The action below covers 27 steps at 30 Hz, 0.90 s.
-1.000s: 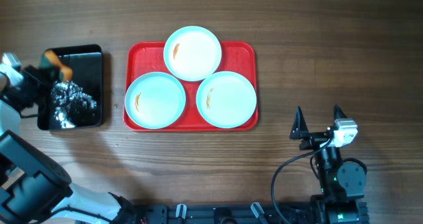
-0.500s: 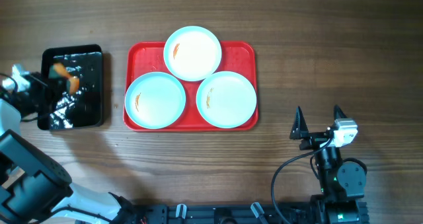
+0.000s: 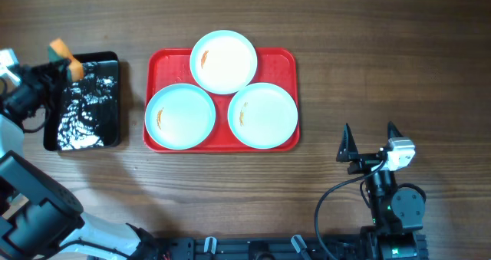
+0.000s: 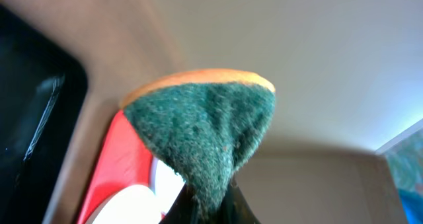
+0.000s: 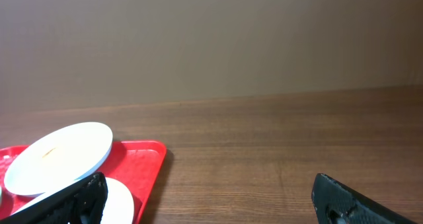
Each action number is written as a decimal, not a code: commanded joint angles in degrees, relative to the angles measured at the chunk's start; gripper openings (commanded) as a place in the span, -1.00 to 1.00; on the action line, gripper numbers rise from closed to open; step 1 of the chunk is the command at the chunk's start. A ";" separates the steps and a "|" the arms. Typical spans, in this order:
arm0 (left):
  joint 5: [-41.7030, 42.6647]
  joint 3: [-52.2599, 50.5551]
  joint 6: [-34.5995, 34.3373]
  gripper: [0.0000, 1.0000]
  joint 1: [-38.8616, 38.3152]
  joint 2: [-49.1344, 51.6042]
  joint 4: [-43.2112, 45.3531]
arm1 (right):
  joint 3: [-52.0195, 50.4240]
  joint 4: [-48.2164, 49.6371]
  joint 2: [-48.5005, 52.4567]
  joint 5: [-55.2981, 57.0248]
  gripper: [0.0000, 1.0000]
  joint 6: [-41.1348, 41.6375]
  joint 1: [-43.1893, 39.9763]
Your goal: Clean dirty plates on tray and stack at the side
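plates (image 3: 223,61), three of them, all on the red tray (image 3: 285,60) in the middle of the bench (image 3: 383,30). one sits at the back and overhangs the far rim, and two sit side by side in front. their rims meet, and i cannot tell which lies over which. each shows a small orange smear left of its centre.

hard to read on the left: the left hand (image 3: 60,70) comes in from the frame edge with much of its arm cut off. it is clamped on a sponge (image 4: 205,118) by the far left corner of the black tray (image 3: 107,130). in its wrist view the sponge fills the middle, green scrub face to the camera and an orange layer along the top. the fingers are only a dark sliver at the bottom edge, and everything behind is blurred.

the black tray is glossy with white glints across it, and i cannot tell whether that is liquid or reflection.

the right hand (image 3: 370,141) is well above the bench at the near right, well apart from the red tray, spread wide with nothing between its fingers. its wrist view shows just the two tips in the bottom corners, with the red tray cut off at the left.
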 commanded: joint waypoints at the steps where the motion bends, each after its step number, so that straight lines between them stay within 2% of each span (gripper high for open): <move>1: -25.97 -0.22 7.34 -0.92 -0.59 -0.07 -12.68 | -0.07 0.28 -0.28 -0.46 1.00 0.46 -0.24; 3: -34.93 -0.22 7.39 -0.92 -0.98 0.33 -17.05 | -0.07 0.28 -0.28 -0.46 0.99 0.44 -0.24; 5: -34.75 -0.20 7.34 -0.92 -0.96 0.26 -17.84 | -0.07 0.28 -0.28 -0.46 0.99 0.46 -0.24; 7: -27.30 -0.20 7.08 -0.92 -0.55 -0.17 -17.03 | -0.07 0.28 -0.28 -0.46 0.99 0.46 -0.24; 9: -15.61 -0.20 5.03 -0.92 -0.17 -0.57 -13.51 | -0.07 0.28 -0.28 -0.46 0.99 0.44 -0.24; 13: 1.99 -0.20 -6.32 -0.92 -0.07 -0.74 -2.25 | -0.07 0.28 -0.28 -0.46 1.00 0.44 -0.24; 15: 5.18 -0.20 -11.52 -0.92 -0.22 -0.74 2.27 | -0.07 0.28 -0.28 -0.46 0.99 0.46 -0.24; 18: 5.22 -0.20 -12.02 -0.92 -0.20 -0.72 3.54 | -0.07 0.28 -0.28 -0.46 0.99 0.44 -0.24; 20: 1.88 -0.20 -6.80 -0.93 -0.22 -0.70 1.92 | -0.07 0.28 -0.28 -0.46 0.99 0.44 -0.24; 22: -9.33 -0.20 1.29 -0.92 -0.35 -0.70 -5.40 | -0.07 0.28 -0.28 -0.46 0.99 0.46 -0.24; 23: -15.85 -0.20 2.25 -0.92 -0.52 -0.57 -8.90 | -0.07 0.28 -0.28 -0.46 0.99 0.44 -0.24; 24: -28.20 -0.20 2.23 -0.92 -0.96 -0.15 -14.14 | -0.07 0.28 -0.28 -0.46 0.99 0.44 -0.24; 26: -39.60 -0.20 1.05 -0.92 -1.79 0.52 -18.58 | -0.07 0.28 -0.28 -0.46 0.99 0.46 -0.24; 27: -41.99 -0.22 0.96 -0.92 -2.16 0.81 -19.71 | -0.07 0.28 -0.28 -0.46 0.99 0.44 -0.24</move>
